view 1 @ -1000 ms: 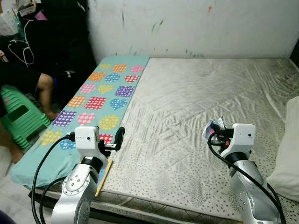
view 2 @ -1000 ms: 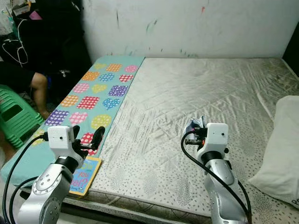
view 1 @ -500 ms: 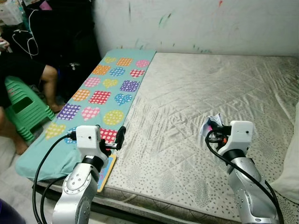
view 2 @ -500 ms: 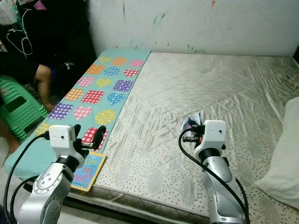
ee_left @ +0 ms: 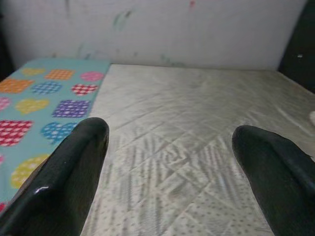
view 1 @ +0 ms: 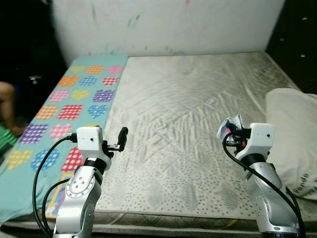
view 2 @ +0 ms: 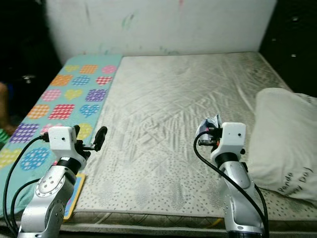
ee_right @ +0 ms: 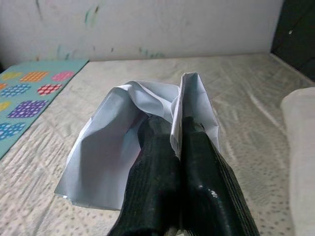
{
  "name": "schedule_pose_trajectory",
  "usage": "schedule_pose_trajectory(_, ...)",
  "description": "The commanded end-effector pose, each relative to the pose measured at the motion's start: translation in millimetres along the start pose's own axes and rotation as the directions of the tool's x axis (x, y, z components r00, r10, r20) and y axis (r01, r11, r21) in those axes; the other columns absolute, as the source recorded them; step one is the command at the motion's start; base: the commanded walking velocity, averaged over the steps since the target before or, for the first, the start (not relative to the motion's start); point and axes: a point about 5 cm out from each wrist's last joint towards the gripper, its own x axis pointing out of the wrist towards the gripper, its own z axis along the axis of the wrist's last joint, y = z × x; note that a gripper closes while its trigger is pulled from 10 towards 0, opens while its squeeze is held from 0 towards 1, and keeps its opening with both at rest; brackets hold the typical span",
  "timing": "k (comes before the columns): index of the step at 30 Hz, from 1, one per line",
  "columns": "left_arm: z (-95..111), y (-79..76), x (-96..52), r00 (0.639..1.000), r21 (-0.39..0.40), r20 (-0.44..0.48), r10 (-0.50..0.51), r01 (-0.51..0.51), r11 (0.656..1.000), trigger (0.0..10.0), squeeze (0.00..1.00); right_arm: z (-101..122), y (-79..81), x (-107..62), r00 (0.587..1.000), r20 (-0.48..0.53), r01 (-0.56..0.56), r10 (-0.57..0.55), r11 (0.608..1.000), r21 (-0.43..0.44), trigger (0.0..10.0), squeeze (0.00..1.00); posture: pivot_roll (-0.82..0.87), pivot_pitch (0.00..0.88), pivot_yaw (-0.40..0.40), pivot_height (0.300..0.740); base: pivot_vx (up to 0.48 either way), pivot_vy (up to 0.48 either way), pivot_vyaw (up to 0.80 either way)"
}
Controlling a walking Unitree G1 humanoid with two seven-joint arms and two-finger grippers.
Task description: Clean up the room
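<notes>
Head views, read left to right. At the far left edge, part of a person's leg (view 1: 6,106) shows against the dark. Next lies a teal mat (view 1: 74,94) printed with coloured hearts and squares, running from the upper left down along the left side of the mattress (view 1: 188,99). At the lower left, a colourful book (view 1: 58,196) rests on the mat near the mattress edge, partly behind the left arm. The left gripper (view 1: 120,140) is raised at lower left-centre above the mat's border; its two black fingers (ee_left: 78,167) stand wide apart with nothing between them.

The centre of the frame is bare quilted mattress up to the marked white wall (view 1: 163,22).

At lower right-centre, the right gripper (view 1: 232,133) is raised over the mattress with its fingers pressed together on a crumpled piece of white paper (ee_right: 142,123), which sticks up and forward from the fingertips. A white pillow (view 1: 292,134) lies at the right edge, beyond the right arm.

Progress, as a judgement: one piece of litter is lifted and in hand, so the pick-up step looks done; what remains is to carry the paper to a bin, and none can be seen here. The book appears to be the other loose item left to tidy, and the free left gripper could take it.
</notes>
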Motion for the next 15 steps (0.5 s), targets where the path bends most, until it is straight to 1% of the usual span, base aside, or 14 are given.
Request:
schedule_pose_trajectory(1,0.3,5.7,-0.9,1.0,0.007,0.001,0.015,-0.015,1.0,10.0,0.0,3.3,9.7,5.4,0.999,0.016,-0.043,0.043,0.999,-0.004,10.0,0.0,-0.2,0.0,0.097,0.74,0.0,0.0,0.0)
schedule_pose_trajectory(3,1.0,5.7,-1.9,1.0,0.006,0.004,0.01,-0.01,1.0,10.0,0.0,6.8,13.1,7.7,0.998,0.031,-0.055,0.055,0.998,-0.012,10.0,0.0,-0.21,0.0,0.103,0.74,0.0,0.0,0.0)
schedule_pose_trajectory(5,0.7,6.3,-1.8,1.0,0.005,0.004,0.011,-0.011,1.0,10.0,0.0,7.1,13.4,8.0,0.998,0.032,-0.053,0.053,0.999,-0.009,10.0,0.0,-0.21,0.0,0.103,0.74,0.0,0.323,0.0)
schedule_pose_trajectory(15,-6.9,3.6,-4.4,1.0,-0.024,-0.02,0.012,-0.012,1.0,10.0,0.0,-1.0,13.5,1.7,0.999,0.013,-0.044,0.044,0.999,0.001,10.0,0.0,-0.22,0.0,0.108,0.74,0.0,0.48,0.0)
